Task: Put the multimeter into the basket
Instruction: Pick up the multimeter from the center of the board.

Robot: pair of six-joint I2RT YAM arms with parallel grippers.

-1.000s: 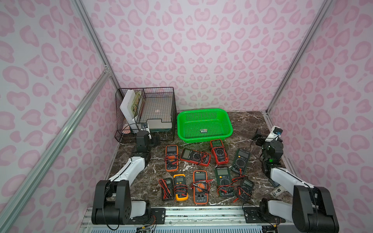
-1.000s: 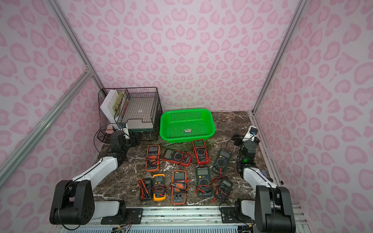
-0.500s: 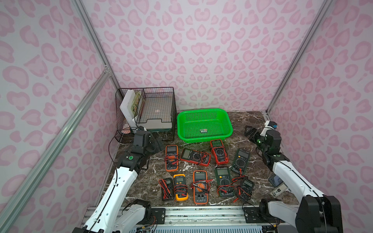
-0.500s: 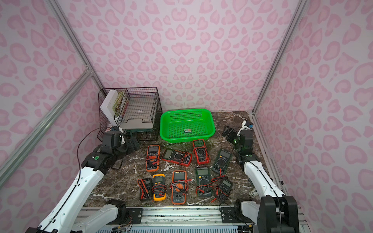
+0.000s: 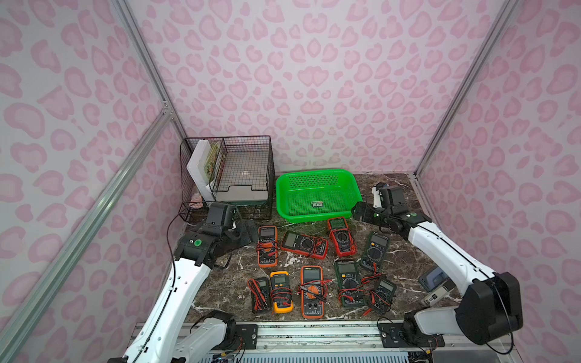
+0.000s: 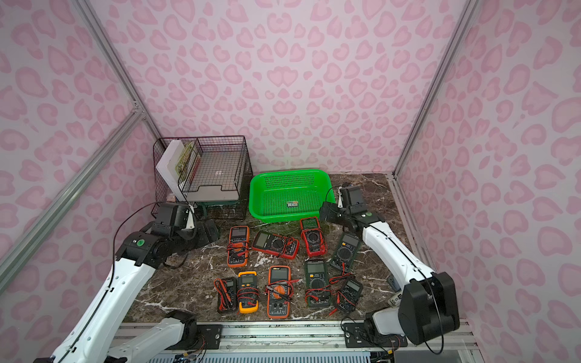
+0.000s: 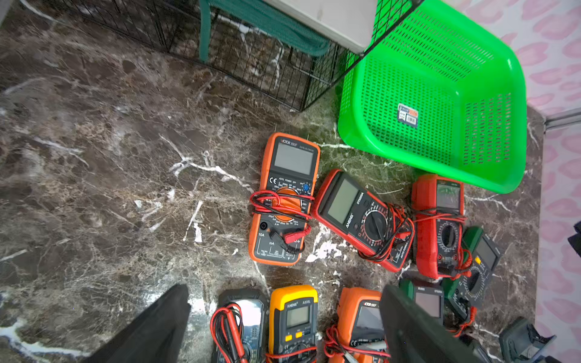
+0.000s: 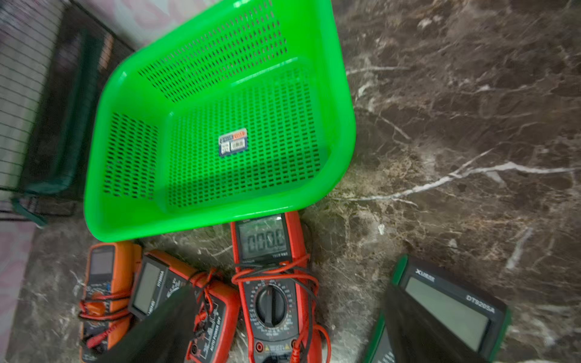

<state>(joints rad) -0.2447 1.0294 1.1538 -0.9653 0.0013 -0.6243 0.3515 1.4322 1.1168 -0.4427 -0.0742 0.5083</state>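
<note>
Right gripper (image 8: 287, 290), fingers spread, hangs over the red multimeter (image 8: 267, 242); left gripper (image 5: 246, 232), likewise spread, stands farther off. Multimeter's long axis runs 12-to-6, with the basket (image 5: 314, 217) at its 12 o'clock.

1. The basket (image 5: 317, 172) (image 6: 289, 172): bright green plastic, rectangular, rounded corners, perforated walls and floor; upright at the table's twelve o'clock; a small label (image 5: 317, 204) on its floor.
2. Nine multimeters (image 5: 312, 292) lie face up in two rough rows at the basket's six o'clock; most are wound with red and black leads.
3. The red multimeter (image 5: 342, 237) (image 8: 270, 283) lies nearest, display end just beside the basket's near rim, perhaps touching; its display shows zeros.
4. The orange multimeter (image 5: 267, 246) (image 7: 283, 201) lies at its nine o'clock; a red-edged multimeter (image 5: 304, 245) lies tilted between them.
</note>
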